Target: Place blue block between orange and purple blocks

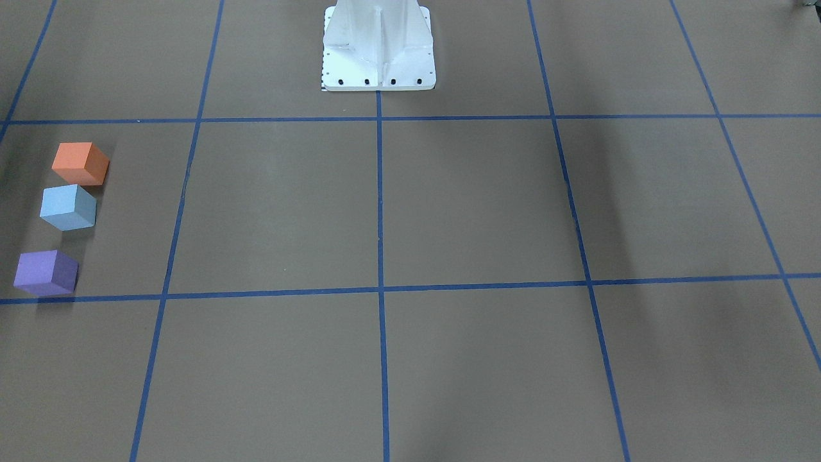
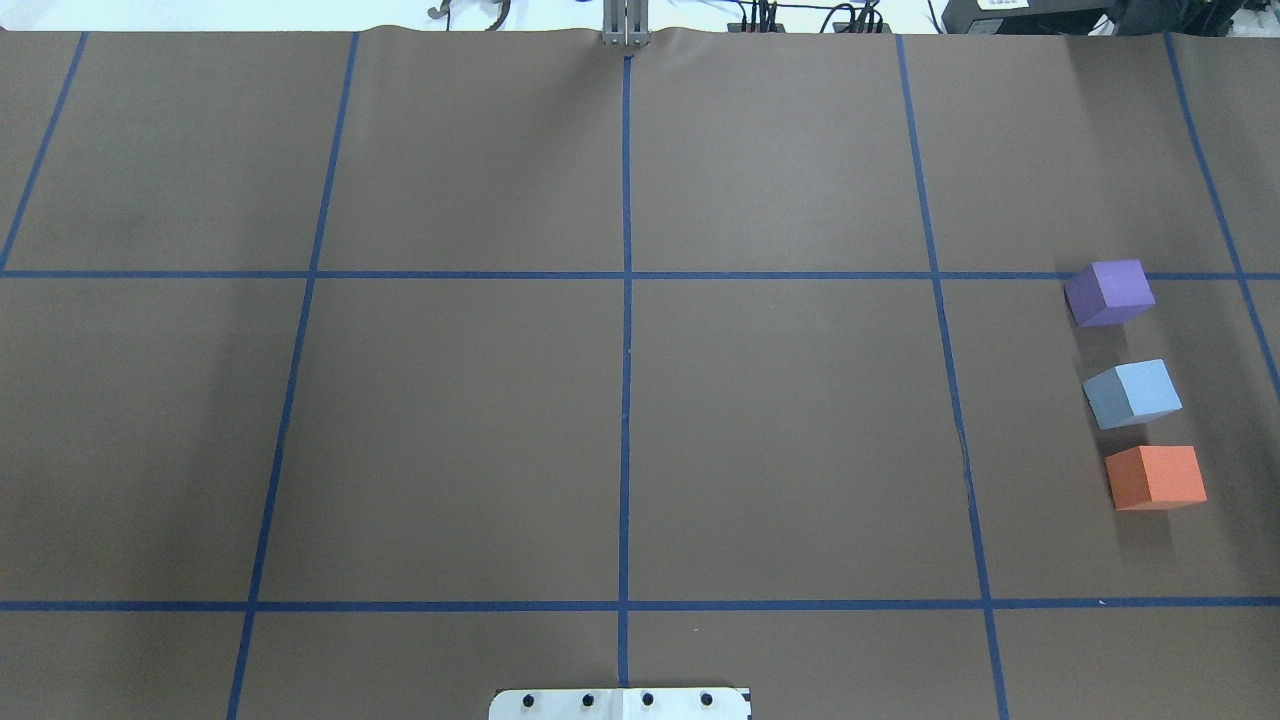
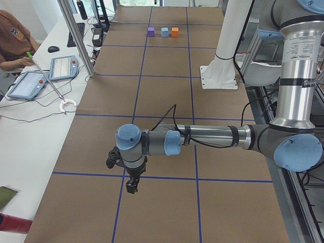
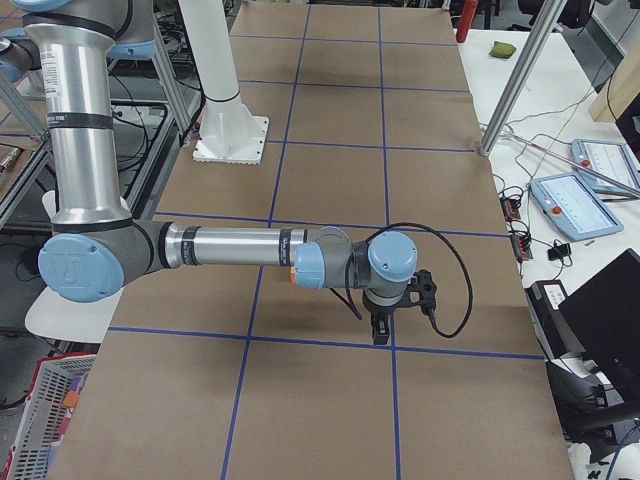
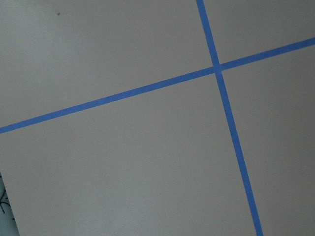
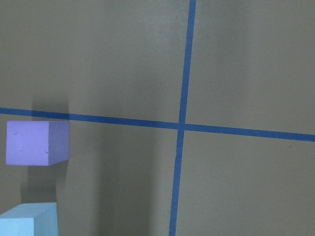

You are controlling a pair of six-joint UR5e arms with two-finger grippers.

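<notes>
The orange block [image 2: 1155, 477], the blue block [image 2: 1132, 393] and the purple block [image 2: 1108, 291] stand in a line on the brown table's right side, the blue one in the middle with small gaps on either side. The front-facing view shows the same row: orange block [image 1: 80, 163], blue block [image 1: 67, 206], purple block [image 1: 45, 273]. The right wrist view catches the purple block [image 6: 37, 142] and a corner of the blue block [image 6: 28, 221]. My left gripper [image 3: 132, 188] hangs well above the table, far from the blocks. My right gripper [image 4: 381, 333] also points down. I cannot tell whether either is open or shut.
Blue tape lines [image 2: 626, 300] divide the brown table into squares. The white robot pedestal [image 1: 378, 48] stands at the table's middle rear. A person [image 3: 12, 43] sits at a side desk with tablets [image 3: 63, 66]; a metal post [image 3: 76, 35] rises at that table edge.
</notes>
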